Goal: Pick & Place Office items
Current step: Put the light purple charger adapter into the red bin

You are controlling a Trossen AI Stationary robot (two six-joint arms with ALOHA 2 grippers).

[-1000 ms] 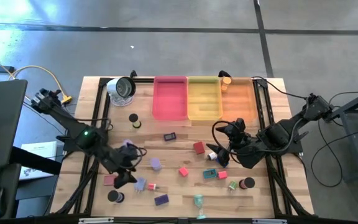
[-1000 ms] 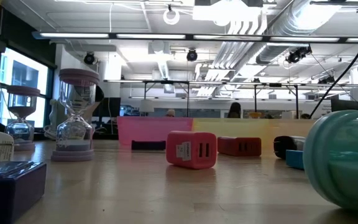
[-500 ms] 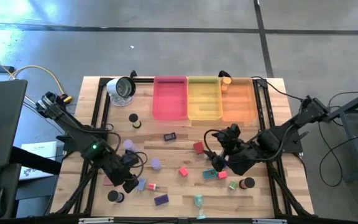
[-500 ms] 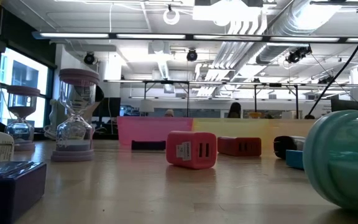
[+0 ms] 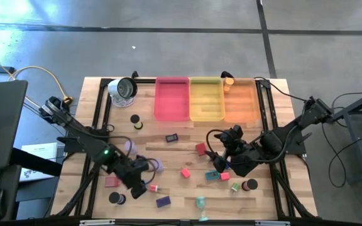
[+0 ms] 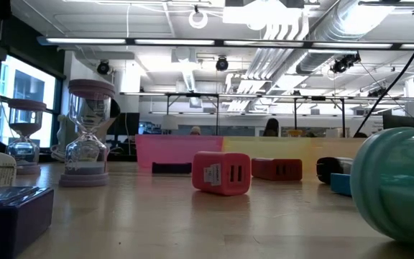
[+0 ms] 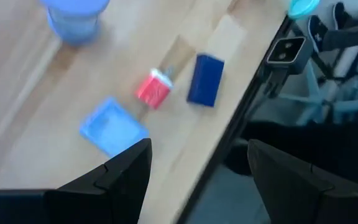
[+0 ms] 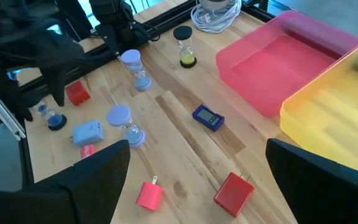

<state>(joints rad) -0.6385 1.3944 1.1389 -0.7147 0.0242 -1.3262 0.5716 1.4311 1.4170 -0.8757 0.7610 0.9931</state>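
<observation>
Small office items lie scattered on the wooden table: a red block (image 5: 200, 149), a pink block (image 5: 185, 172), a purple block (image 5: 163, 201), lavender hourglasses (image 5: 158, 165), and a black-capped hourglass (image 5: 116, 198). My left gripper (image 5: 142, 184) hovers open near the table's near-left part. In its wrist view (image 7: 199, 149) a light blue block (image 7: 112, 126), a small red piece (image 7: 153, 90) and a dark blue block (image 7: 205, 79) lie just ahead of it. My right gripper (image 5: 220, 162) is open too (image 8: 199, 149), over a teal block (image 5: 212, 175), with the red block (image 8: 234, 191) and pink block (image 8: 149, 194) ahead of it.
Pink (image 5: 171, 98), yellow (image 5: 206, 98) and orange (image 5: 241, 100) trays stand side by side at the far edge. A round silver-and-white object (image 5: 123, 88) sits at the far left corner. A teal hourglass (image 5: 201, 202) lies by the near edge. Black frame rails run along both table sides.
My left gripper has moved toward the table's right and near edge, with the red-pink block and the light blue block still just ahead of it. My right gripper shifted a little toward the left and near edge, then stayed still. No item has moved.
</observation>
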